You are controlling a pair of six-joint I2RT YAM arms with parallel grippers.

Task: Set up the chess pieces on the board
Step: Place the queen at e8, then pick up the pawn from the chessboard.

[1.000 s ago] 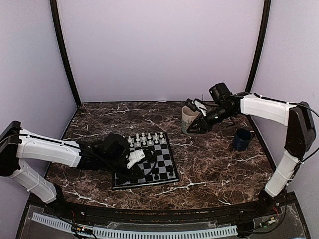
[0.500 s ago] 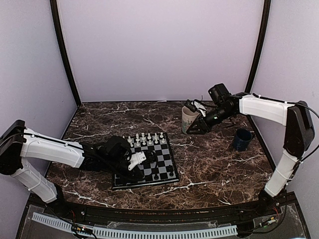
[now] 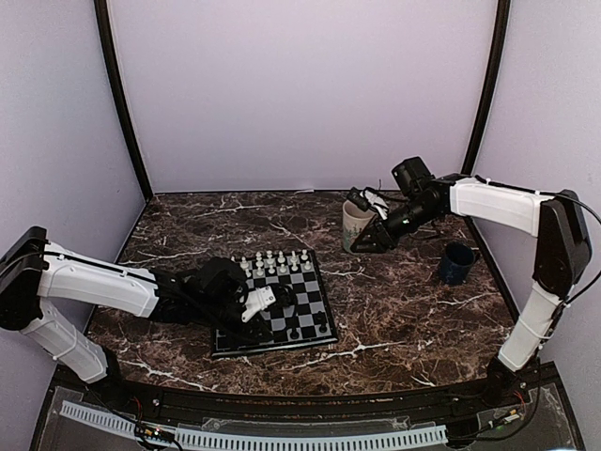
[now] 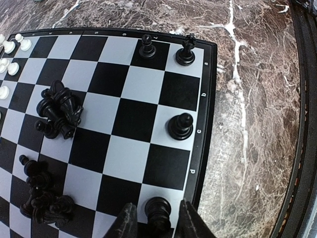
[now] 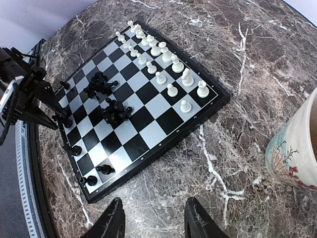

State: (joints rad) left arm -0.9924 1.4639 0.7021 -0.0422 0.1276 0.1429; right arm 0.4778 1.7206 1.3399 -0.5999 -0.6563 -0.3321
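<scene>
One more black piece (image 4: 158,214) is down! The left gripper (image 4: 157,207) has just eased off its pinch. Its fingers (image 4: 128,223) now stand parted on either side of the piece, with a sliver of light square showing on each flank. The piece stands upright by itself at the near edge of the board (image 4: 208,99).

Three other black pieces (image 4: 180,125) already stand further along that side, so black's ranks are filling up one man at a time. There's plenty left, mind you: two heaps of black pieces (image 4: 59,111) lie tumbled in the middle squares. The white pieces (image 5: 163,64) are lined up in two rows on the far side and look finished.

The right gripper (image 5: 154,218) has barely stirred. It hovers over the desk (image 3: 413,310) just beside the cream mug (image 5: 297,148), well apart from the board, jaws spread and nothing between them.

The delicate bit, I'd say, comes next. The left gripper must lift away cleanly, because a nudge from either finger would topple the fresh piece. Then it's back to the heaps.
</scene>
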